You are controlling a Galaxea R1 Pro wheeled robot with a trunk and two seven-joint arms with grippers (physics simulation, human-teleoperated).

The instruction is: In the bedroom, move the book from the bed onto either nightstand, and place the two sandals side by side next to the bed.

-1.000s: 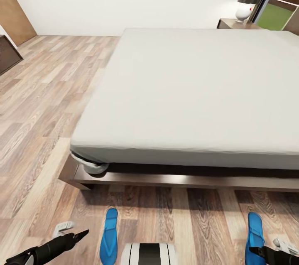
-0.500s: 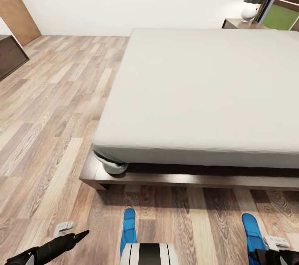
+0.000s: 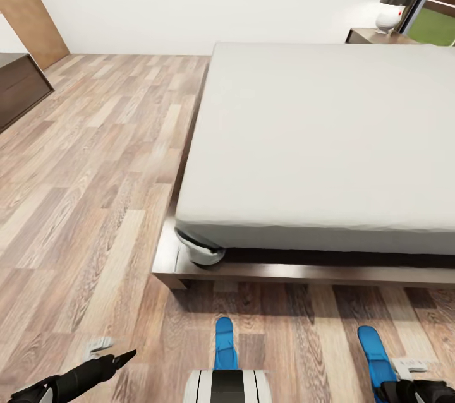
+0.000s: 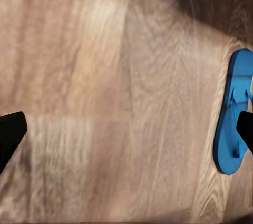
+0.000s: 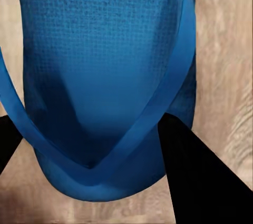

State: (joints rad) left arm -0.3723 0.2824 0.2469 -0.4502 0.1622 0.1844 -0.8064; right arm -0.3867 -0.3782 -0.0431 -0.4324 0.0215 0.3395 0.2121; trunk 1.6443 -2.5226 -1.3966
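Right gripper (image 5: 89, 145) grasped sandal (image 3: 377, 355) by strap, near bed (image 3: 328, 138) foot. Left gripper (image 4: 126, 129) released, empty, above floor (image 3: 82, 188). Second sandal (image 3: 224, 343) lay apart. Risk: thin strap grip, sandal could swing or slip, landing askew from mate.

The floor (image 3: 95, 188) is wood plank with strong grain and a soft sheen, and the bed (image 3: 328, 138) has a smooth, matt off-white cloth mattress on a dark wooden frame with a faint gloss along its edge. The sandal (image 5: 105, 76) under the right gripper (image 5: 89, 150) looks like matt blue foam or rubber with a fine woven-looking texture and a smooth strap; the other sandal (image 4: 234, 113) has the same matt blue finish. The gripper fingers (image 5: 195, 176) are plain matt black.
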